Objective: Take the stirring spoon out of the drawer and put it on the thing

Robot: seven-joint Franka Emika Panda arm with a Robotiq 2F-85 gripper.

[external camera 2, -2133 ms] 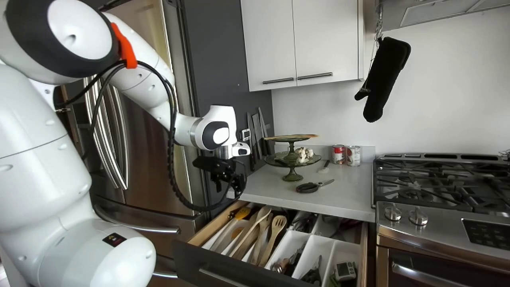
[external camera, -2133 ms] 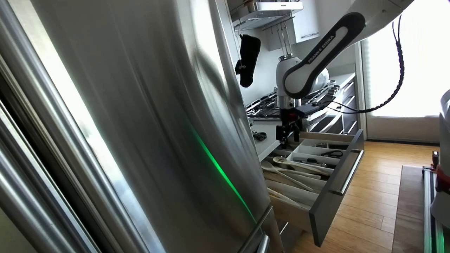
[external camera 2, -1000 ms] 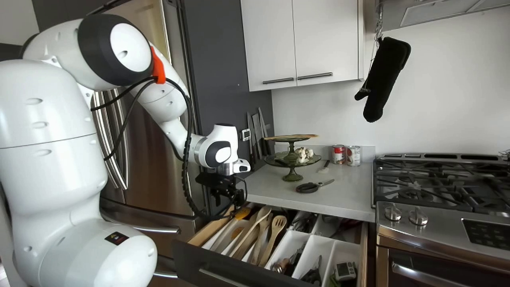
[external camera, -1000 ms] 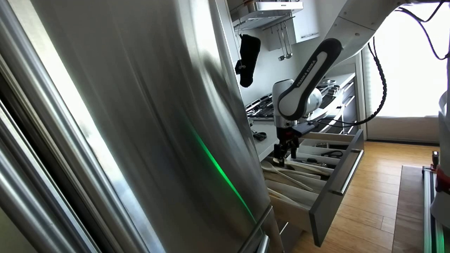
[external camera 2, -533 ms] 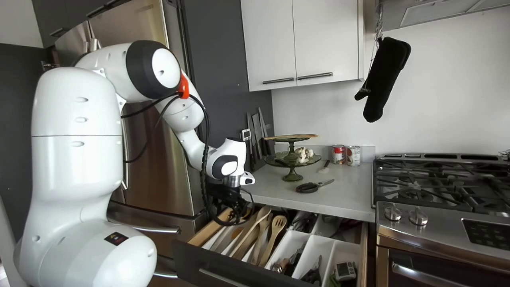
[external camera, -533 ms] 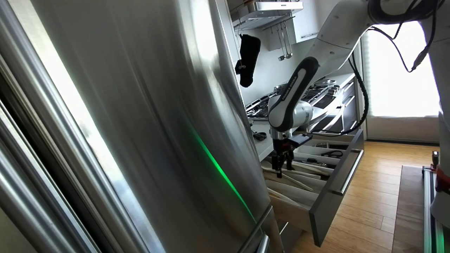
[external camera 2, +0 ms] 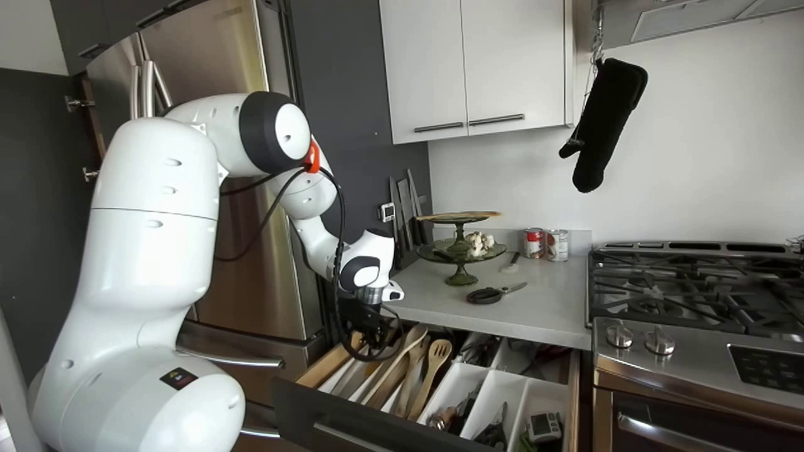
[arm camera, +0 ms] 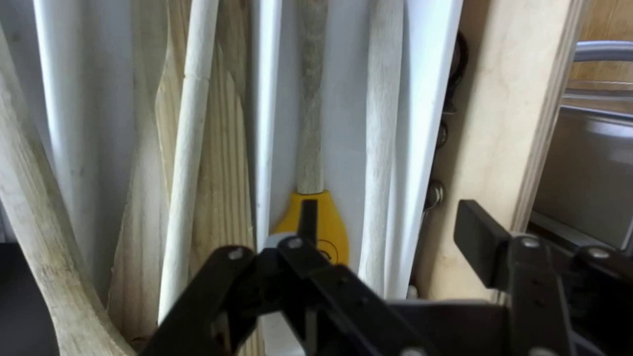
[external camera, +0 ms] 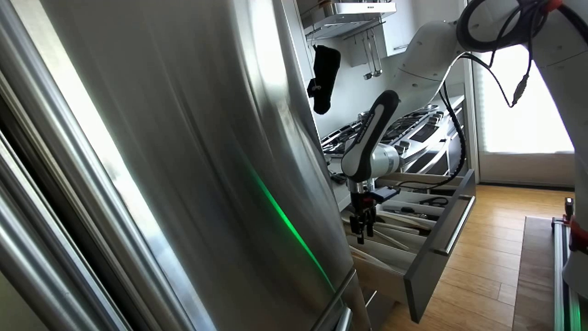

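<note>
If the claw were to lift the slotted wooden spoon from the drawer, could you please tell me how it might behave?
Lying in the drawer, the slotted wooden spoon looks like bare wood, so it should stay stiff. Its slender handle suggests fairly little weight. Its broad head would probably dip if gripped near the handle's other end.

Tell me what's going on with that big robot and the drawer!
A robot arm has its claw over the open kitchen drawer. Its job is to take out a stirring spoon, but I can't tell which one it wants. Right now the claw is open and grips nothing. In the wrist view, a wooden-handled utensil with a yellow head shows right by the claw. A slotted wooden spoon lies in the drawer too.
</note>
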